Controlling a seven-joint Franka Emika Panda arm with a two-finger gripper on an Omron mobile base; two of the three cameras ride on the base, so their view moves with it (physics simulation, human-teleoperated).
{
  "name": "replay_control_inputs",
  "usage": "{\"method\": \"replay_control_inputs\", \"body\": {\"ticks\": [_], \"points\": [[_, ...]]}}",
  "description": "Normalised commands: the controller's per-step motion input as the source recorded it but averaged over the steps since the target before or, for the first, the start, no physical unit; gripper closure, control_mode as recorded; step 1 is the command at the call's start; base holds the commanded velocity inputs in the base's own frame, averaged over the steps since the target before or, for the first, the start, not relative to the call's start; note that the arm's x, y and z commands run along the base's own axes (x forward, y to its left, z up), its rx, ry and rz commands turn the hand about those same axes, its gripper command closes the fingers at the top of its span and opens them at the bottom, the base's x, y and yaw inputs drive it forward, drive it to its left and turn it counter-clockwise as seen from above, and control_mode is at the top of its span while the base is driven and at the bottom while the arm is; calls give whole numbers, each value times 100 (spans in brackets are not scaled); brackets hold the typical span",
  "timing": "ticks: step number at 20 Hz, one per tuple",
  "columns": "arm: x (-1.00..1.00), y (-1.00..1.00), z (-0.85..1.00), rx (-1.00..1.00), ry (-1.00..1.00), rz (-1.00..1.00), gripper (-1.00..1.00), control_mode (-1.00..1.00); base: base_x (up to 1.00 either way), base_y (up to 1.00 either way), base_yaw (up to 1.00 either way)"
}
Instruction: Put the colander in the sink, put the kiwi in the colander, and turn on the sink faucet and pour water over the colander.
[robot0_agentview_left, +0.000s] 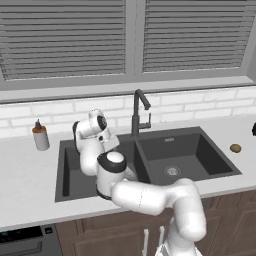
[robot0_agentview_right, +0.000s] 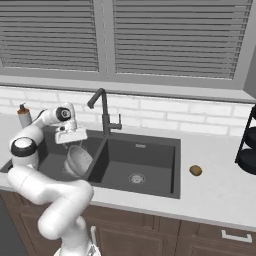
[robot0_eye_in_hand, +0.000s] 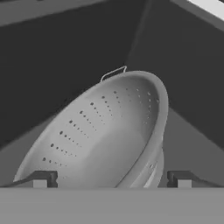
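Note:
The white-grey perforated colander (robot0_agentview_right: 79, 160) (robot0_eye_in_hand: 105, 135) lies tilted in the left basin of the dark double sink (robot0_agentview_right: 150, 162) (robot0_agentview_left: 200, 150), one thin wire handle pointing up toward the basin wall. My gripper (robot0_agentview_right: 74, 142) (robot0_eye_in_hand: 111, 179) hangs just above it, open, with the fingertips (robot0_eye_in_hand: 43, 178) spread wide over its near rim. I cannot tell whether they touch it. The brown kiwi (robot0_agentview_left: 235, 148) (robot0_agentview_right: 195, 170) rests on the counter right of the sink. The black gooseneck faucet (robot0_agentview_left: 136, 115) (robot0_agentview_right: 104, 115) stands behind the divider, with no stream under it.
A grey soap dispenser (robot0_agentview_left: 40, 136) (robot0_agentview_right: 23, 116) stands on the counter left of the sink. A black rack (robot0_agentview_right: 247, 145) is at the far right. The arm's elbow (robot0_agentview_left: 111, 165) hangs over the left basin's front. A window with blinds runs behind.

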Motion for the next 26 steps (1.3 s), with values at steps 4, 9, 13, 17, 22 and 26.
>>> {"method": "replay_control_inputs", "body": {"ticks": [4, 9, 13, 17, 22, 26], "points": [[-55, 100, -65, -36, 16, -9, -100, -100, 0, 0, 0], [-50, 100, 9, -13, -1, -16, -100, -100, 0, 0, 0], [-59, 98, 39, -4, -19, -24, -100, -100, 0, 0, 0], [-98, 16, 11, 0, -43, -20, -100, -100, 0, 0, 0], [-100, -41, -3, 6, -60, -5, -100, -100, 0, 0, 0], [-100, -25, 37, 13, -46, -9, -100, -100, 0, 0, 0]]}}
